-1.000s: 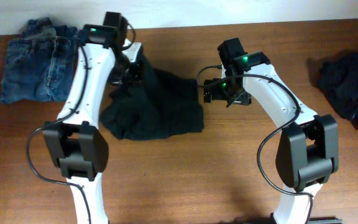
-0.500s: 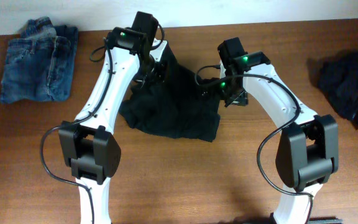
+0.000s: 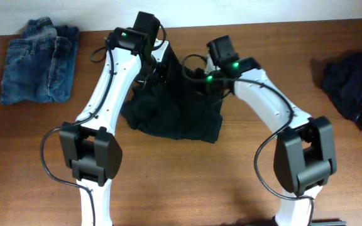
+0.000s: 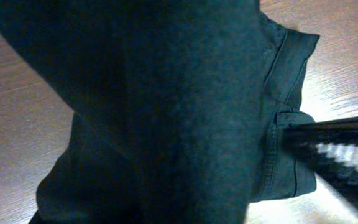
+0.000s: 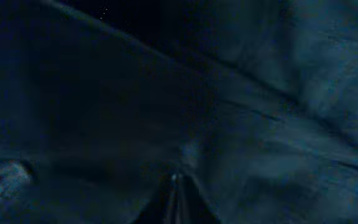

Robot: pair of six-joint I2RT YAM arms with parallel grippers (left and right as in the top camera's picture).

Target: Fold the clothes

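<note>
Passable, by my view: bare table (image 3: 193, 182) along the near edge; the strip between right arm (image 3: 269, 107) and dark heap (image 3: 354, 88). Obstacles: black garment (image 3: 175, 116) mid-table, left arm (image 3: 109, 88) and right arm crossing above it; folded jeans (image 3: 39, 59) at far left corner.

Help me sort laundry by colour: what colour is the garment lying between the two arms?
Plain black, no print. The garment shows best in the overhead view.
</note>
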